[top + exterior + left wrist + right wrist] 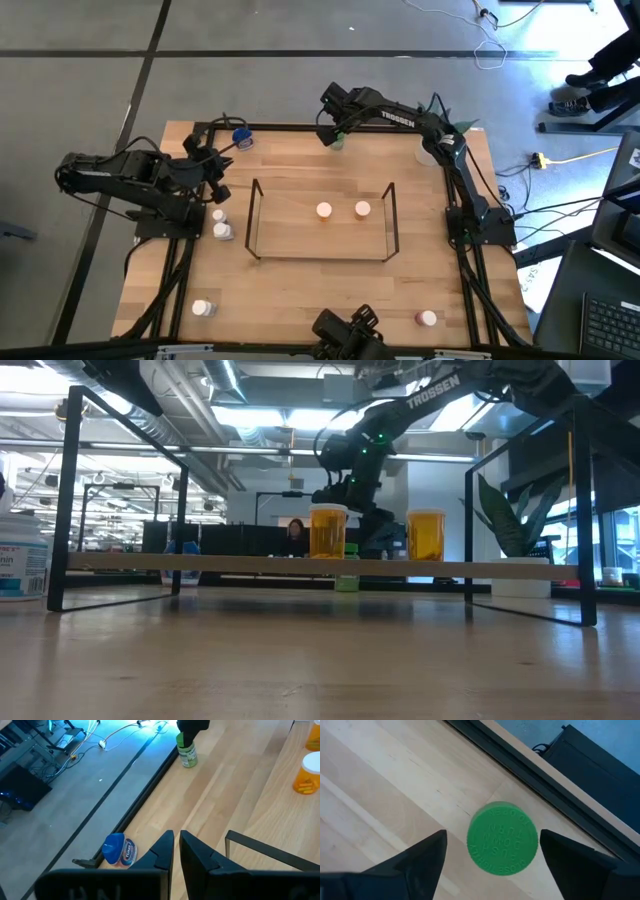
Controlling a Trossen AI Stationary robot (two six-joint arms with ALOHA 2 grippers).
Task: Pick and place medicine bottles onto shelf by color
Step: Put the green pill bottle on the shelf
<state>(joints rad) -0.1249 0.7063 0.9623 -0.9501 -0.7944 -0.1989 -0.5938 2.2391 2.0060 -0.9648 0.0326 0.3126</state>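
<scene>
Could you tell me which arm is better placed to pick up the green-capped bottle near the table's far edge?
The right: its open gripper hangs over the green-capped bottle, fingers either side. The left gripper is shut, farther off beside the blue-capped bottle.

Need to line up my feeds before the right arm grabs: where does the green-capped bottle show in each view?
High view: green-capped bottle at the table's far edge, under the right gripper.
Low view: its lower part shows below the shelf board.
Left wrist view: far off, upright.
Right wrist view: its cap between open fingers.
Shared landmark: the black table frame beside it.
</scene>
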